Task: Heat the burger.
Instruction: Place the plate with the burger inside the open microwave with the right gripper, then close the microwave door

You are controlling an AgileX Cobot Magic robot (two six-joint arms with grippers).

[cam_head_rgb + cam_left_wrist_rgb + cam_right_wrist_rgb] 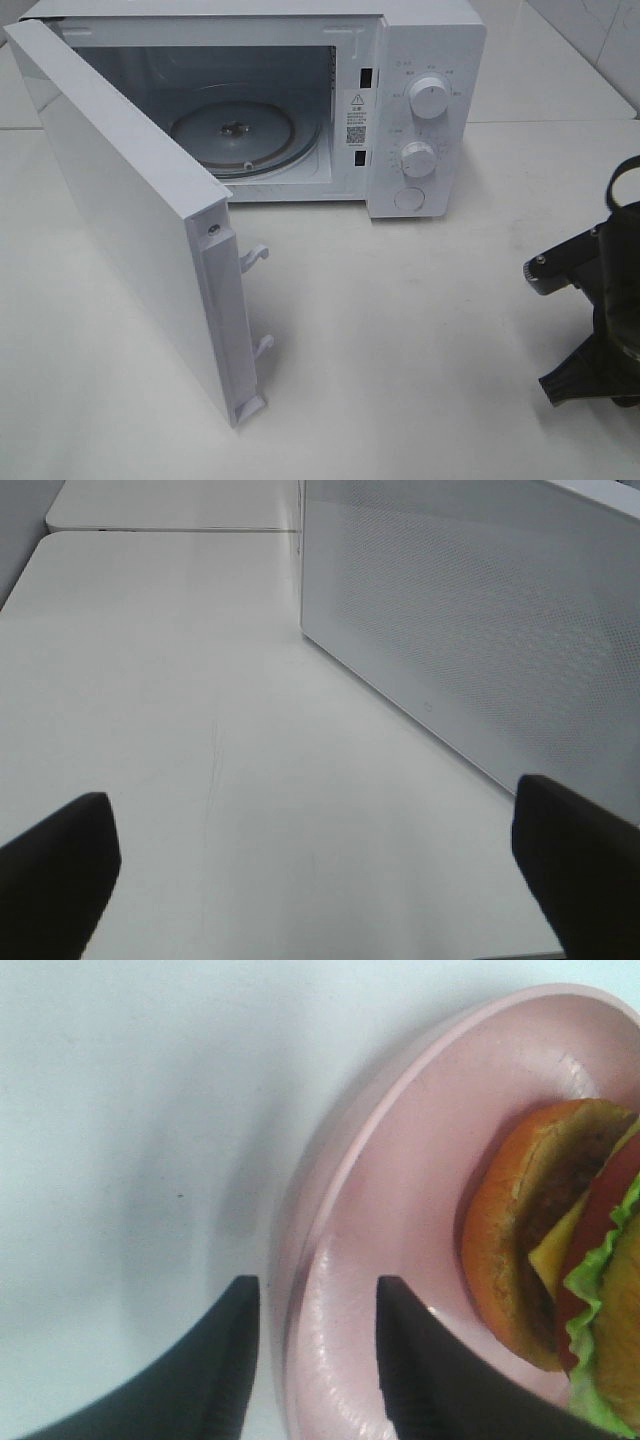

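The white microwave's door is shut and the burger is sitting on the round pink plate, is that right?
Not quite. The white microwave's door is swung wide open, as the exterior high view shows, with the glass turntable bare inside. The burger is indeed sitting on the round pink plate.

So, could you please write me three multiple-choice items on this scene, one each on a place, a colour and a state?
1. Where does the burger lie?
A. on the microwave's turntable
B. on the plate
C. on the bare table

2. What colour is the plate?
A. pink
B. blue
C. white

3. How does the microwave door stand?
A. shut
B. taken off
C. swung open

Answers:
1 B: the right wrist view shows the burger on the plate, whose rim sits between the right gripper's fingers.
2 A: its rim and well are pale pink.
3 C: the high view shows the door swung wide and the glass turntable bare.
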